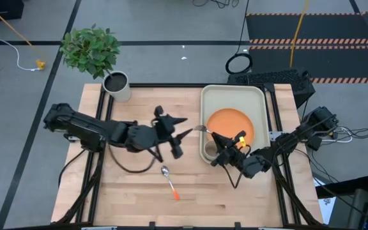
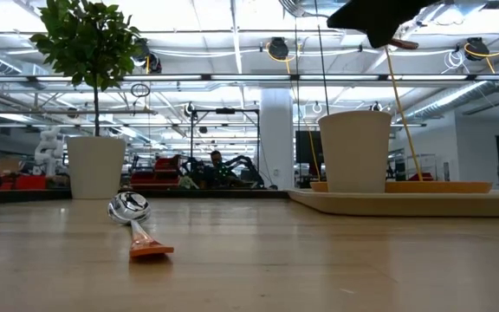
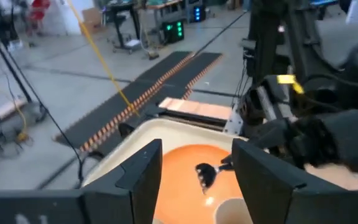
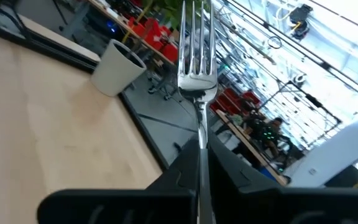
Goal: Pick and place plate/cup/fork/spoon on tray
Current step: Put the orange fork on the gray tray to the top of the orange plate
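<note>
From above, a pale wooden table framed in black stands on a grey floor, with striped black mats beyond its far edge and a leafy plant beside a grey-white pot at the far left corner. The tray lies at the right of the table with its long side running away from the near edge; the plate sits in it and the cup stands in its near left corner. The right gripper hovers over that end of the tray, clamped on the fork, whose tines point left and slightly away, past the tray's left rim. The left gripper hangs above mid-table with its fingers spread and nothing in them. The spoon lies on the bare wood nearer the front, bowl toward the far side, handle toward the near right. At table height, the spoon rests with its bowl away, the cup stands on the tray, and an open workshop hall fills the background. The left wrist camera looks between its spread fingers at the plate and the fork's tines. The right wrist camera shows the fork gripped by its stem, tines pointing away over the table toward the pot. No writing is legible.
</note>
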